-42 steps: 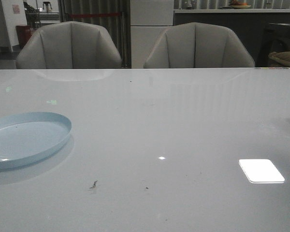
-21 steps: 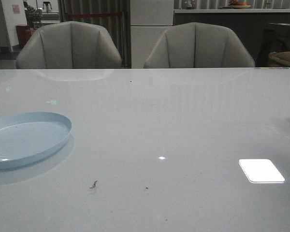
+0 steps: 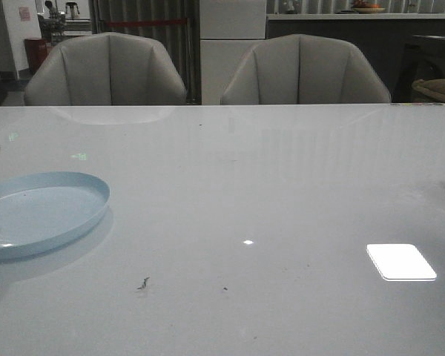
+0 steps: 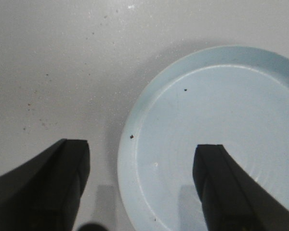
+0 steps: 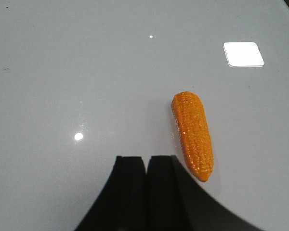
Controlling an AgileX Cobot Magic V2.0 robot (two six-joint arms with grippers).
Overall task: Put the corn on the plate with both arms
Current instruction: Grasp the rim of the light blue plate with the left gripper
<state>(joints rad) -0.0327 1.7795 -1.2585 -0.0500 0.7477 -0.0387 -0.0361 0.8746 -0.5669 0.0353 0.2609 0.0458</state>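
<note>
Corn (image 5: pixel 193 135) lies flat at the table's (image 3: pixel 282 185) right edge, well below the closed right gripper (image 5: pixel 147 166); plate (image 3: pixel 41 211) sits at the left edge under the open left gripper (image 4: pixel 139 178)

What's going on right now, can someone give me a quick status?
Left gripper open above the plate rim. Right gripper shut, empty, high above the table. Corn lying on the table, far from plate. Nothing in the way.
</note>
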